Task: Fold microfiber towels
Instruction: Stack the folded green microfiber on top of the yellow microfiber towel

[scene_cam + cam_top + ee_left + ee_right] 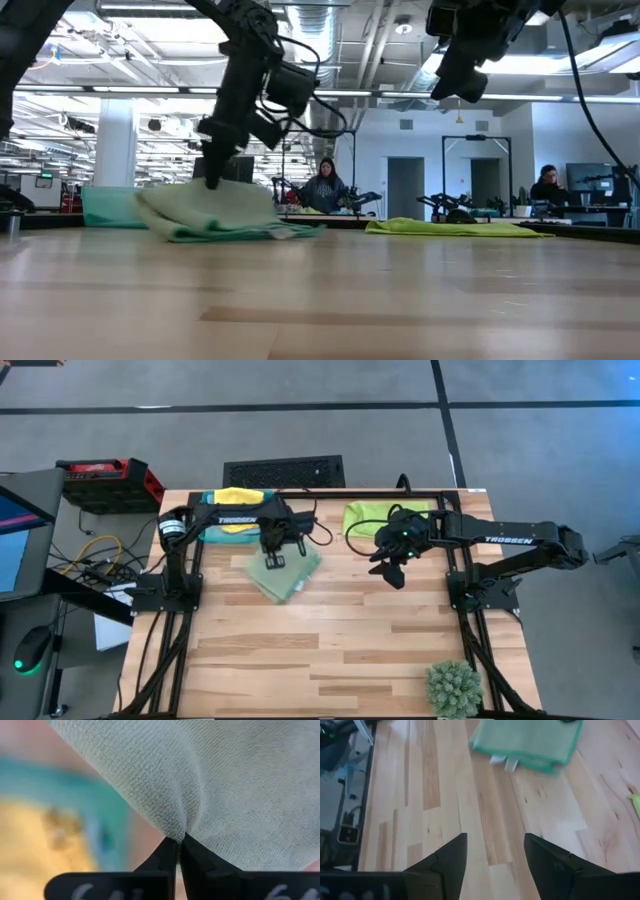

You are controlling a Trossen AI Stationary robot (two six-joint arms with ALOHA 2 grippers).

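Observation:
A sage green towel [293,578] hangs folded over, partly raised off the table left of centre, a white tag [505,763] at its edge. My left gripper [274,560] stands over its far part, shut on the cloth [225,785]. A lime green towel [372,515] lies flat at the far right, partly under my right arm. A yellow towel [233,497] rests in the teal tray [212,532] at the far left. My right gripper [392,572] hangs open above bare wood right of the sage towel, touching nothing. My left gripper pinches the sage towel's edge between its two fingertips. The fingers come from above, pointing steeply down. The cloth draws up in creases to the fingertips [212,183], with much of the towel [220,218] raised off the table.
A small spiky green plant [455,686] stands at the near right corner. The teal tray [105,206] sits just behind the sage towel. Bare wood stretches across the near half of the table [330,650]. People sit in the room beyond the table.

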